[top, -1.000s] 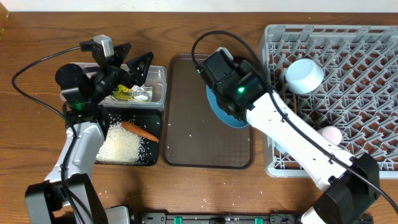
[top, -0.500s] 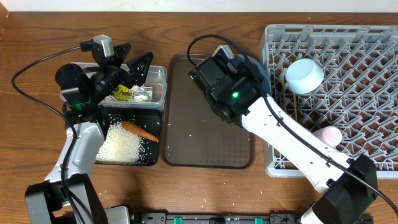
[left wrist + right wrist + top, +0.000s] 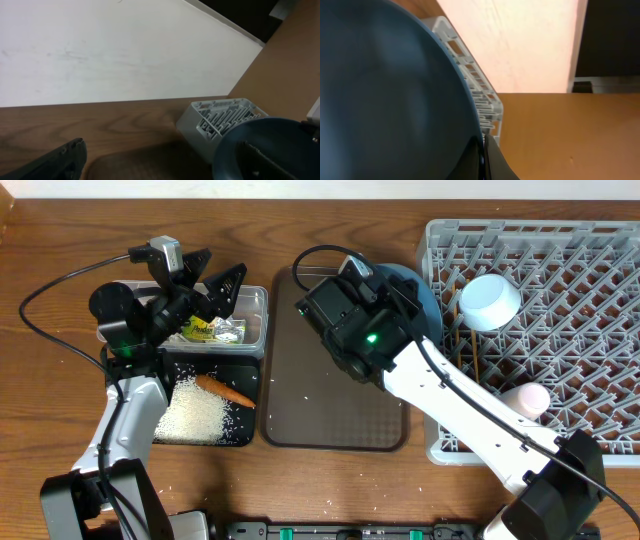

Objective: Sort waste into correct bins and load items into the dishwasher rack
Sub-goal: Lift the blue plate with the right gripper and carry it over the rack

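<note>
My right gripper [image 3: 482, 157] is shut on the rim of the large blue plate [image 3: 380, 90]. It holds the plate tilted on edge above the brown tray, beside the left wall of the grey dishwasher rack [image 3: 560, 330]. The plate [image 3: 418, 292] is partly hidden under the wrist. My left gripper [image 3: 212, 275] is open and empty above the clear tub [image 3: 255, 315], which holds a yellow-green packet [image 3: 200, 330] and foil [image 3: 233, 330]. The black tray [image 3: 245, 430] holds rice [image 3: 190, 415] and a carrot [image 3: 225, 391]. A pale blue cup or bowl [image 3: 490, 302] and a pinkish cup [image 3: 532, 396] sit in the rack.
The brown serving tray [image 3: 320, 390] lies between the bins and the rack, with a few rice grains on it. Thin dark sticks [image 3: 470, 350] stand in the rack near its left wall. In the left wrist view, the rack's corner [image 3: 220, 117] and the plate [image 3: 270, 150] show.
My right arm has lifted the blue plate off the brown tray and tipped it upright, shifting back toward the rack's far-left corner. My left arm has not moved.
</note>
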Available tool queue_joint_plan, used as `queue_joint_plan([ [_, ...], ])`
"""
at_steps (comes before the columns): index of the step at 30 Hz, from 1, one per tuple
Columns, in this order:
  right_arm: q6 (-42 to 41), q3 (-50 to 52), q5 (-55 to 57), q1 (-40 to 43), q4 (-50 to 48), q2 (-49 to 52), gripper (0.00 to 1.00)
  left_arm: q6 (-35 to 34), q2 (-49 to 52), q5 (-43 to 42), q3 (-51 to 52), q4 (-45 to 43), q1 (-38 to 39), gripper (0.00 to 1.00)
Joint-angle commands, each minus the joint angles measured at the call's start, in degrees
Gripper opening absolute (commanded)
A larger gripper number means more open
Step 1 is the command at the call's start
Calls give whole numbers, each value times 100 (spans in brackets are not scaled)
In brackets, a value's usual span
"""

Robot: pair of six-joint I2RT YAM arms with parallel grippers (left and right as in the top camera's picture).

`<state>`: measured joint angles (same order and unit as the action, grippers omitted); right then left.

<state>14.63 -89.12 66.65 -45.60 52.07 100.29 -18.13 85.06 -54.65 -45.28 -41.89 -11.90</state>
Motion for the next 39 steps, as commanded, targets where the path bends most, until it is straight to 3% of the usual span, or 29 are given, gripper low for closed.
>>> queue_joint_plan([
  [1, 92, -2, 632, -59, 4, -114, 1, 72, -94, 33, 4, -44, -4, 96],
  [13, 103, -2, 1419, -44, 175, -114, 1, 74, -94, 33, 4, -44, -4, 96],
  [22, 629, -2, 2284, 227, 157, -120, 1, 72, -94, 33, 4, -44, -4, 96],
  [36, 739, -2, 2404, 1731, 111, -273, 1, 74, -94, 33, 4, -44, -4, 96],
  [39, 1091, -2, 2402, 2232, -63, -291, 1, 72, -94, 33, 4, -44, -4, 96],
])
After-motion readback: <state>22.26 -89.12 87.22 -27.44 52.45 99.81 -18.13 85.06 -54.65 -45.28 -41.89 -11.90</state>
